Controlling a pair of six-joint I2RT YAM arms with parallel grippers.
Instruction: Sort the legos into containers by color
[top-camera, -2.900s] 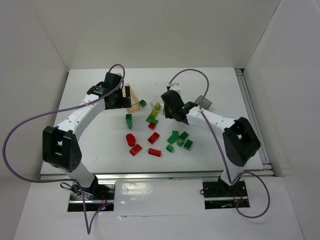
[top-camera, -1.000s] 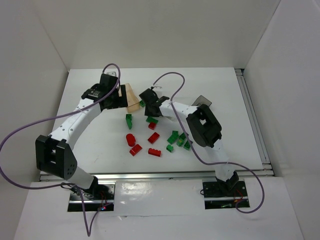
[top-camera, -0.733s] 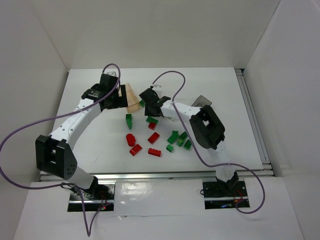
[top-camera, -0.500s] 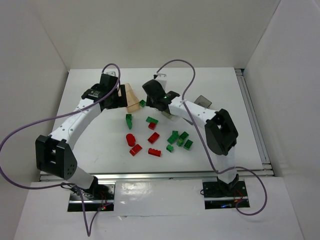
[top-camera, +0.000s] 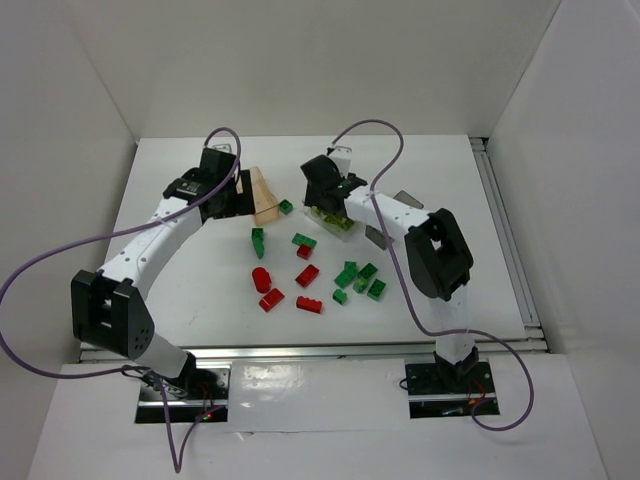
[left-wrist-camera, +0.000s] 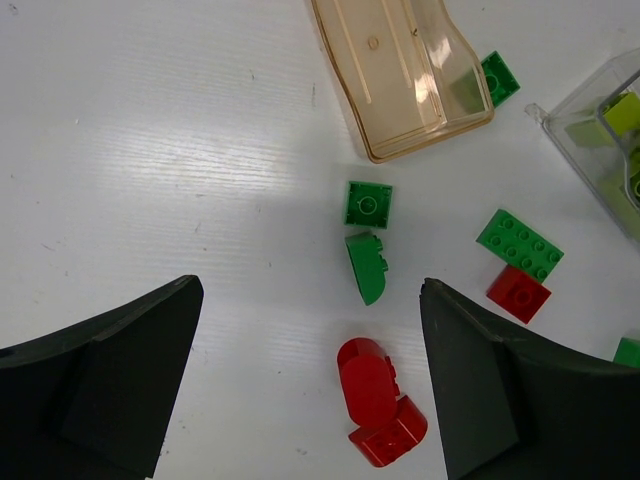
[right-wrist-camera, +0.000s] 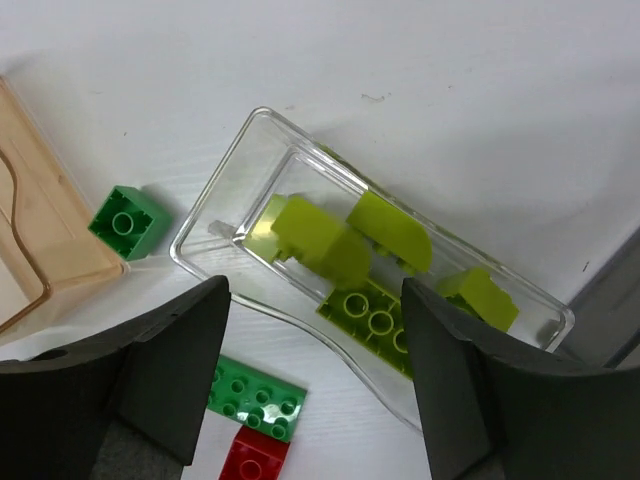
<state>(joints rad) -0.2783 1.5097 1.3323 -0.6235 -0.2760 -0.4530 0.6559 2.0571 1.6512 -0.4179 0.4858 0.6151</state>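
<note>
My right gripper (top-camera: 322, 200) (right-wrist-camera: 315, 385) hangs open and empty above the clear container (top-camera: 340, 224) (right-wrist-camera: 203, 228), which holds several yellow-green legos (right-wrist-camera: 322, 243). My left gripper (top-camera: 241, 195) (left-wrist-camera: 310, 385) stands wide open over the table beside the empty peach container (top-camera: 263, 196) (left-wrist-camera: 400, 90). Below it lie a rounded red lego (left-wrist-camera: 367, 383), a second red piece (left-wrist-camera: 392, 440) and two dark green ones (left-wrist-camera: 368, 204). Red legos (top-camera: 307, 275) and green legos (top-camera: 347, 273) are scattered mid-table. The dark grey container (top-camera: 406, 198) shows only partly behind my right arm.
A small green brick (top-camera: 286, 207) (right-wrist-camera: 125, 222) lies between the peach and clear containers. A flat green plate (right-wrist-camera: 255, 397) and a red brick (right-wrist-camera: 252, 458) lie just in front of the clear one. White walls enclose the table on three sides.
My right gripper shifted slightly to above the clear container and opened from shut. A yellow-green lego now lies in that box. The left arm stayed put.
</note>
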